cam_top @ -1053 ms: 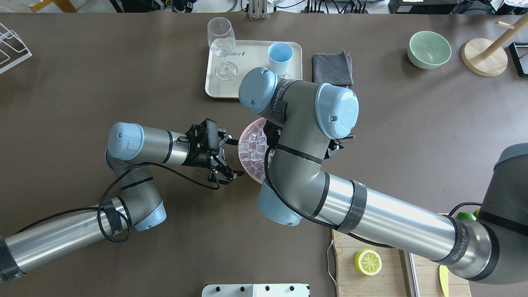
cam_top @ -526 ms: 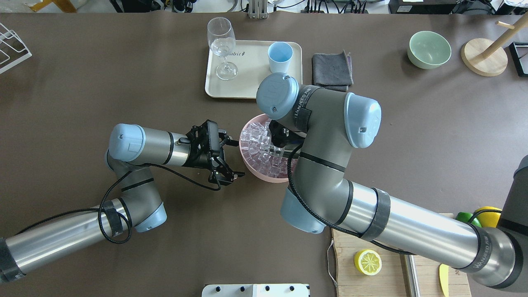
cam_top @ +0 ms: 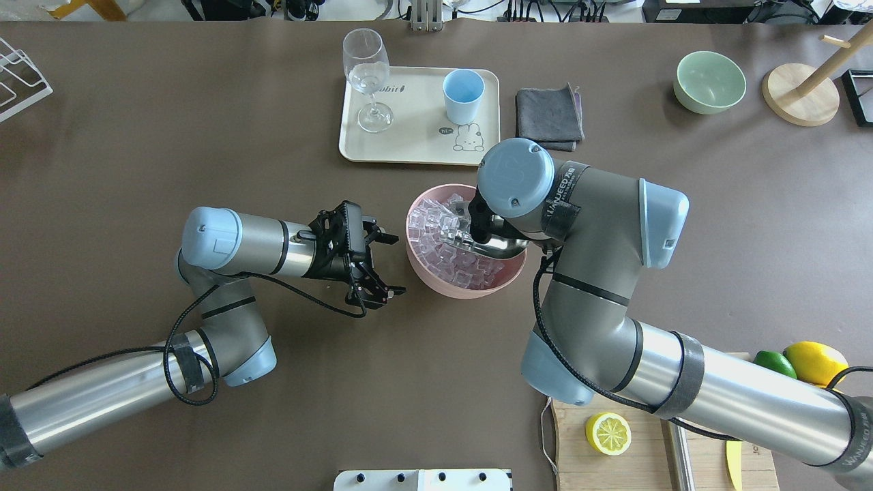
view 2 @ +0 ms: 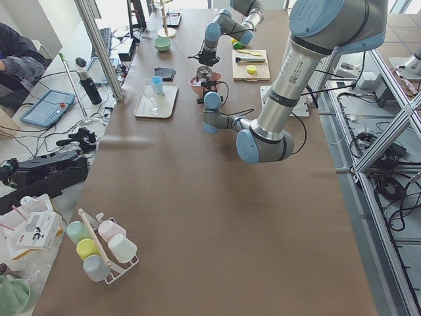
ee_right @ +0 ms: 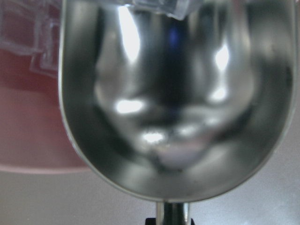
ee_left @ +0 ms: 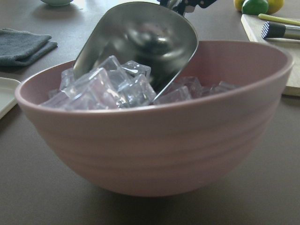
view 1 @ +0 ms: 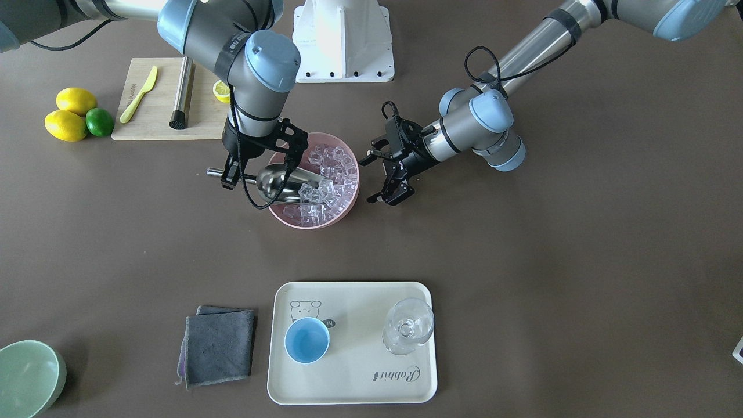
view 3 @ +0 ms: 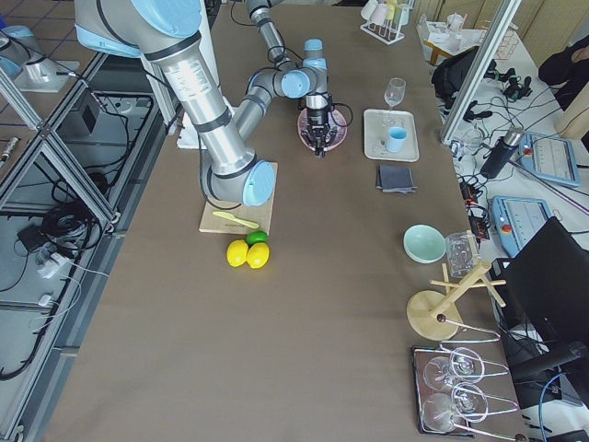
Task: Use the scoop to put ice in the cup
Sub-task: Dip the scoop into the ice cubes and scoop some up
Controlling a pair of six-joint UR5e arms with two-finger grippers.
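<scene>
The ice [view 1: 328,171], a heap of small clear glassy cubes, lies in the round pink bowl [view 1: 313,224] near the middle of the table; none of it shows in the cup. The shiny steel scoop with its rounded open trough [view 1: 278,181] is tilted into the bowl, its lip pressed in among the cubes. In the right wrist view the trough [ee_right: 178,93] is almost bare, with only a cube or two at its front edge, so the loading looks barely begun.

The right gripper [view 1: 231,176] is clamped on the scoop's short cylindrical handle, which juts out beyond the bowl's rim. The left gripper [cam_top: 394,264] has its fingers spread, grasping nothing. It waits just beside the bowl's wall on the side away from the scoop, seemingly without touching it.

The small round light-blue cup [view 1: 307,340] stands upright and empty on the cream tray [view 1: 360,377], next to a clear stemmed glass [view 1: 408,332] and well apart from the bowl.

By this showing the task is at its first step. The scoop has yet to fill, lift clear, cross to the tray and tip its load into the cup.
</scene>
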